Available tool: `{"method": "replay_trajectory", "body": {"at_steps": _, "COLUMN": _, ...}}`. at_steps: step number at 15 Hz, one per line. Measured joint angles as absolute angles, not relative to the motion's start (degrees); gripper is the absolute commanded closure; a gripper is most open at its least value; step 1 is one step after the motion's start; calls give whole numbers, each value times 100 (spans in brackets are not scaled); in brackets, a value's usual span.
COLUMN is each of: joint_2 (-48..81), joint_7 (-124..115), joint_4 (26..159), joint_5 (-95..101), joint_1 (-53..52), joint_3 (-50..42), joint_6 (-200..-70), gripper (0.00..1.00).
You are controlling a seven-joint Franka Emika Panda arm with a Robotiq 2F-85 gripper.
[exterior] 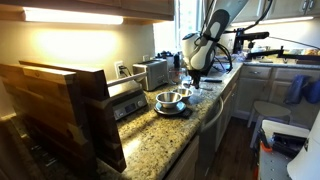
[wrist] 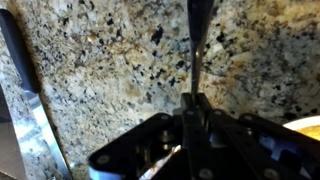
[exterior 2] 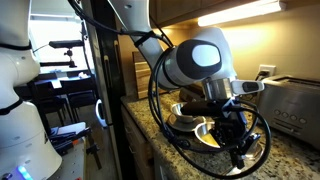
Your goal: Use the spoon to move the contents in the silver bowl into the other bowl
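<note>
The silver bowl [exterior: 169, 99] stands on something on the granite counter in front of the toaster. Its rim also shows behind the arm in an exterior view [exterior 2: 186, 117]. A second bowl [exterior: 185, 92] sits right behind it, near the arm. My gripper [exterior: 197, 76] hangs just above the counter beside the bowls. In the wrist view the gripper [wrist: 195, 100] is shut on the thin dark spoon handle [wrist: 195, 40], which runs up over bare granite. The spoon's head is hidden. Something yellow shows in the second bowl.
A toaster [exterior: 151, 72] stands by the wall; it also shows in an exterior view [exterior 2: 295, 100]. Wooden cutting boards fill the near counter. A long dark-handled utensil [wrist: 25, 85] lies on the granite. A pale yellowish rim [wrist: 305, 125] shows at the wrist view's edge.
</note>
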State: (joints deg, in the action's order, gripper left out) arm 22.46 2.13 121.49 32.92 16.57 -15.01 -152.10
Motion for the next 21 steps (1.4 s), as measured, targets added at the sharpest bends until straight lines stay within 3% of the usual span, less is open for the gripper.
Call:
{"method": "replay_trajectory", "body": {"at_steps": 11, "joint_2": 2822, "joint_7": 748, "joint_4": 11788, "joint_5": 2443, "joint_1": 1657, "joint_3": -1499, "joint_6": -15468, "gripper": 94}}
{"method": "replay_trajectory", "body": {"at_steps": 12, "joint_2": 2846, "joint_7": 783, "joint_4": 11765, "joint_5": 2398, "joint_1": 1657, "joint_3": -1500, "joint_6": -15468, "gripper": 68}}
{"method": "replay_trajectory", "body": {"at_steps": 14, "joint_2": 2876, "joint_7": 824, "joint_4": 11738, "joint_5": 2327, "joint_1": 1657, "joint_3": -1500, "joint_6": -15468, "gripper": 61}}
{"method": "replay_trajectory", "body": {"at_steps": 21, "joint_2": 2885, "joint_7": 838, "joint_4": 11689, "joint_5": 2281, "joint_1": 1659, "joint_3": -1578, "joint_6": -15468, "gripper": 16}}
